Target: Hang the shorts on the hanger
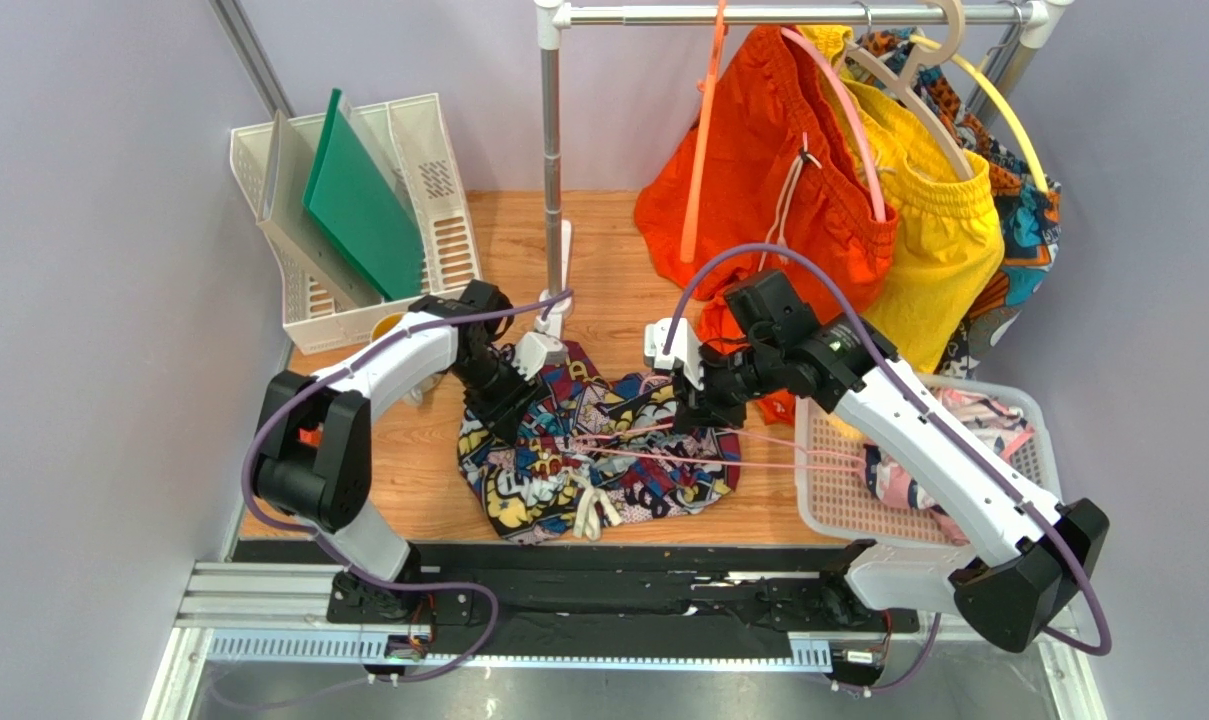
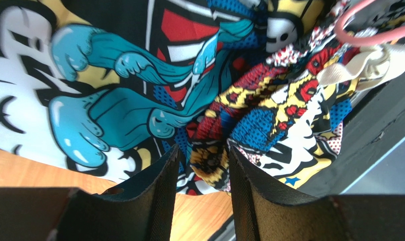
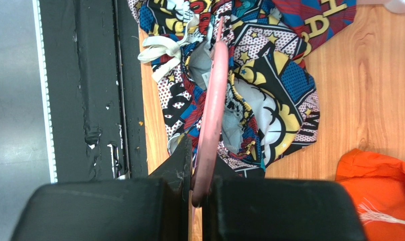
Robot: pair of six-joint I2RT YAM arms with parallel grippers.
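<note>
The comic-print shorts (image 1: 595, 443) lie crumpled on the wooden table between the arms, with the white drawstring (image 1: 592, 510) at their near edge. The thin pale pink hanger (image 1: 633, 435) lies across them. My right gripper (image 1: 700, 402) is shut on the hanger's wire (image 3: 213, 95), which runs from its jaws (image 3: 202, 155) over the shorts (image 3: 270, 75). My left gripper (image 1: 513, 393) is at the shorts' far left edge. Its jaws (image 2: 204, 150) stand apart around a bunched fold of the shorts (image 2: 209, 160). A hanger end (image 2: 360, 37) and the drawstring (image 2: 370, 65) show beyond.
A clothes rail at the back holds plain orange shorts (image 1: 760, 165) on a pink hanger (image 1: 700, 150), and yellow shorts (image 1: 941, 240). A white basket (image 1: 926, 465) with clothes stands at the right. A white file tray (image 1: 415, 165) with a green board stands back left. A black strip (image 1: 640, 563) edges the front.
</note>
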